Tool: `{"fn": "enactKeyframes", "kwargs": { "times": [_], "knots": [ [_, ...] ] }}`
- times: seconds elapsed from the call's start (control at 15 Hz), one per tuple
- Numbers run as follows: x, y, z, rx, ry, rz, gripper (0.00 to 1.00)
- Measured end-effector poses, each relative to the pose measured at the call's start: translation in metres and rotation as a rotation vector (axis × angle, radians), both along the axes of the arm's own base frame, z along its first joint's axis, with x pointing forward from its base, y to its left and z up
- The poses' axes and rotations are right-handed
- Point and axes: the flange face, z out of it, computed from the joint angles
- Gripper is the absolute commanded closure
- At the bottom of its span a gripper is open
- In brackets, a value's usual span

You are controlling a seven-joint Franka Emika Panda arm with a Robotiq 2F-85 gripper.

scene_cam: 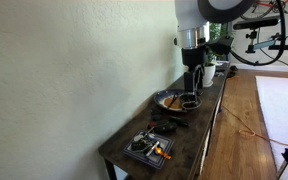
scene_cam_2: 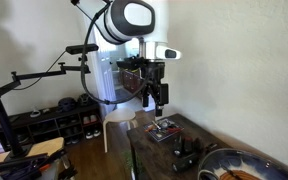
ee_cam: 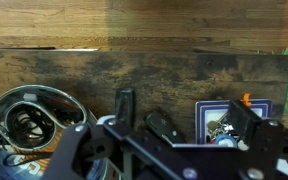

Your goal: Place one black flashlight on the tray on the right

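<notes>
We see the table [ee_cam: 184, 75] as dark wood, matt, with a worn and streaky grain. The tray [ee_cam: 9, 100] has a glossy rim, like polished metal. The floor [ee_cam: 144, 20] is lighter, smoother wood. The wall [scene_cam: 64, 70] looks matt and slightly rough.

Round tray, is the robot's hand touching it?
Apart. An exterior view shows the hand hanging in the air, clearly separated from the round tray.

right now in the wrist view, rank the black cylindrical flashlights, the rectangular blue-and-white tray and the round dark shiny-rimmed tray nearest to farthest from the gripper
From the gripper:
1. black cylindrical flashlights, centre, just ahead of it.
2. rectangular blue-and-white tray, right of frame.
3. round dark shiny-rimmed tray, left edge of frame.
</notes>
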Motion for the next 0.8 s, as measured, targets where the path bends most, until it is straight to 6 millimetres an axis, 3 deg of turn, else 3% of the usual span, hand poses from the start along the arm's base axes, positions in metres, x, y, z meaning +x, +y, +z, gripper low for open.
{"fn": "enactKeyframes", "kwargs": {
  "times": [0.53, 0.8],
  "knots": [
    [0.019, -0.030, -0.054, 0.000, -0.014, -0.064, 0.00],
    [0.028, -0.039, -0.067, -0.010, -0.004, -0.070, 0.00]
  ]
}}
